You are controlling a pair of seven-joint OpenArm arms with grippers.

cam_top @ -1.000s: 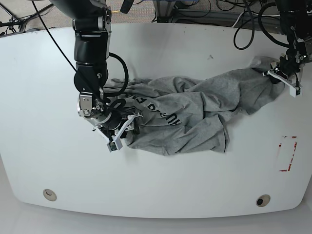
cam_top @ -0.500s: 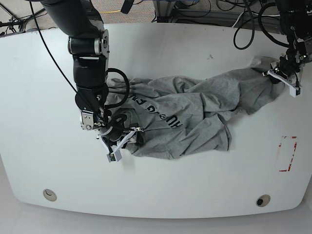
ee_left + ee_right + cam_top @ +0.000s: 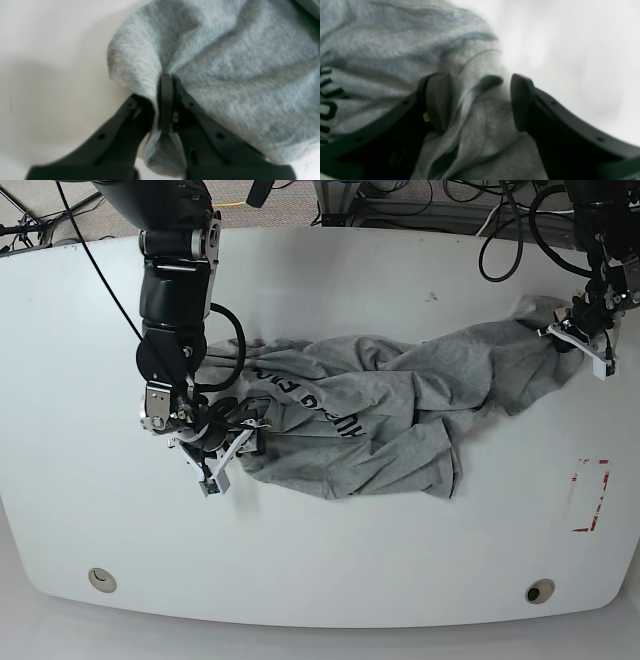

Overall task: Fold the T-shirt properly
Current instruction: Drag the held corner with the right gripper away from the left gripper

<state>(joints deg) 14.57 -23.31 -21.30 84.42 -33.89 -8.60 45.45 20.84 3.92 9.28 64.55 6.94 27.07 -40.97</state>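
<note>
Spreading step: shirt (image 3: 380,415) lies crumpled mid-counter (image 3: 330,580), left pincer (image 3: 166,100) clamped tight on a far-side edge, right pincer (image 3: 480,102) half open straddling a fold, not gripping; next, close right, pull apart to flatten.

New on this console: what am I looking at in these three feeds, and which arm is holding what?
The base view looks down on a white table with two robot arms. Each of the other two feeds comes from a camera on one arm's wrist, looking along its fingers. A crumpled grey T-shirt with black lettering lies across the table. The left gripper, on the right of the base view, is pinched shut on a shirt edge. The right gripper stands open astride a fold at the other end, not clamped.
</note>
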